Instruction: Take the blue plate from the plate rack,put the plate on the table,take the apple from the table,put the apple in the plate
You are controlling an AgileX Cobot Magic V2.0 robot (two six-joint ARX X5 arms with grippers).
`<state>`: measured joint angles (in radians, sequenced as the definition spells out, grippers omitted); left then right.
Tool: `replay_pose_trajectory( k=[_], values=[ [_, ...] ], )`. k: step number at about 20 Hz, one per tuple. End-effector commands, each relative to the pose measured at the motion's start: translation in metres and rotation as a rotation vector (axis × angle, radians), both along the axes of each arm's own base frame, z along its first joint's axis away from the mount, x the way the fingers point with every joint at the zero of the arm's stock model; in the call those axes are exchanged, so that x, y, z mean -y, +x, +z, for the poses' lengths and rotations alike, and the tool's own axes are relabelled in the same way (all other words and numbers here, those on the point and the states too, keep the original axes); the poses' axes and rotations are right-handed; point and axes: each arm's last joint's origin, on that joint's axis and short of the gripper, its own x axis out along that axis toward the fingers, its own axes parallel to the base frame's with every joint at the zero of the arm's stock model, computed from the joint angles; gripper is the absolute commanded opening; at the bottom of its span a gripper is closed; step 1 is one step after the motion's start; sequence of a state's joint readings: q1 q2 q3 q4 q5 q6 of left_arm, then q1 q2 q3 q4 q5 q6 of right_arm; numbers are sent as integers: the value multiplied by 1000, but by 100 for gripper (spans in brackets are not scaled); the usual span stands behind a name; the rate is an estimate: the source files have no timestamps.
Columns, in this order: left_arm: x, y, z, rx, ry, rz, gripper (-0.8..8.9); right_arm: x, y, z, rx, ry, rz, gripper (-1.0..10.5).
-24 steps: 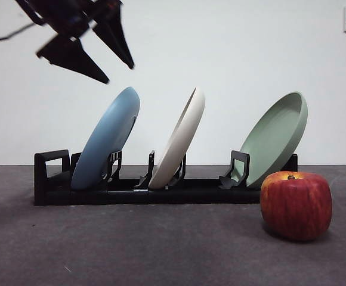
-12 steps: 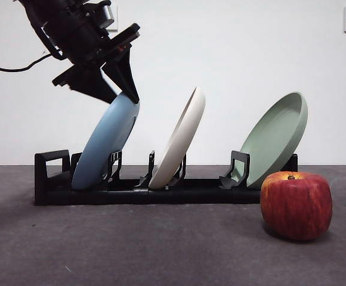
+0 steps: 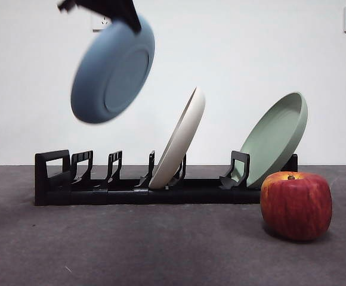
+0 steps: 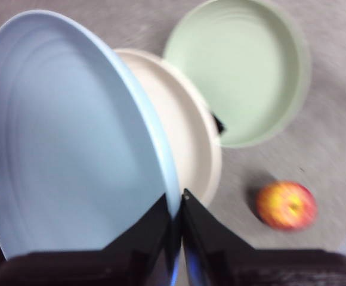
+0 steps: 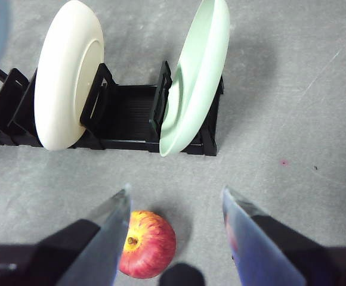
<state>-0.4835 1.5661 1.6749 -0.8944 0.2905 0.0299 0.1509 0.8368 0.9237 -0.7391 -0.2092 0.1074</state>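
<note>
My left gripper (image 4: 176, 210) is shut on the rim of the blue plate (image 4: 65, 137) and holds it in the air. In the front view the blue plate (image 3: 113, 68) hangs tilted high above the left end of the black plate rack (image 3: 59, 185), clear of its slots, with the gripper (image 3: 122, 12) at the plate's top edge. The red apple (image 3: 296, 205) stands on the grey table (image 3: 131, 250) at the front right. My right gripper (image 5: 174, 205) is open and empty, above the apple (image 5: 147, 245).
A cream-white plate (image 3: 179, 140) leans in the middle of the rack and a pale green plate (image 3: 274, 138) at its right end, just behind the apple. The rack's left slots hold nothing.
The left gripper came down onto the blue plate's top rim, shut on it and lifted it up out of the rack. The apple and the other plates have not moved.
</note>
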Motion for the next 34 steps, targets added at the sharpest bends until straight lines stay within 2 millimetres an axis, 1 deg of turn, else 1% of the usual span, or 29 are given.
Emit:
replay_pose_trajectory(
  k=[1, 4, 6, 9, 11, 13, 16, 19, 23, 25, 27, 30, 32, 34],
  values=[
    [1, -24, 14, 33, 33, -85, -8, 0, 0, 1, 8, -7, 5, 257],
    [0, -67, 30, 36, 62, -187, -8, 0, 0, 1, 8, -7, 5, 257],
    [2, -93, 36, 42, 107, -236, -8, 0, 0, 1, 9, -10, 2, 257],
    [12, -125, 35, 41, 239, -259, -8, 0, 0, 1, 11, -12, 3, 257],
    [29, -147, 26, 49, 320, -282, -8, 0, 0, 1, 10, -12, 3, 257],
    [45, -163, 12, 79, 386, -281, -8, 0, 0, 1, 10, -12, 3, 257],
    [65, -180, -26, 99, 456, -254, -8, 0, 0, 1, 10, -12, 3, 257],
    [78, -190, -66, 88, 465, -269, -8, 0, 0, 1, 10, -12, 3, 257],
    [90, -190, -116, 93, 459, -270, -8, 0, 0, 1, 10, -12, 3, 257],
    [97, -185, -136, 142, 549, -251, -8, 0, 0, 1, 10, -11, 3, 257],
    [108, -179, -155, 170, 645, -272, -8, 0, 0, 1, 10, -11, 4, 257],
    [123, -167, -183, 169, 719, -325, -8, 0, 0, 1, 9, -11, 4, 257],
    [130, -161, -198, 157, 737, -327, -8, 0, 0, 1, 5, -11, 3, 257],
    [131, -161, -203, 147, 751, -330, 0, 0, 0, 0, -2, -11, 5, 257]
  ],
)
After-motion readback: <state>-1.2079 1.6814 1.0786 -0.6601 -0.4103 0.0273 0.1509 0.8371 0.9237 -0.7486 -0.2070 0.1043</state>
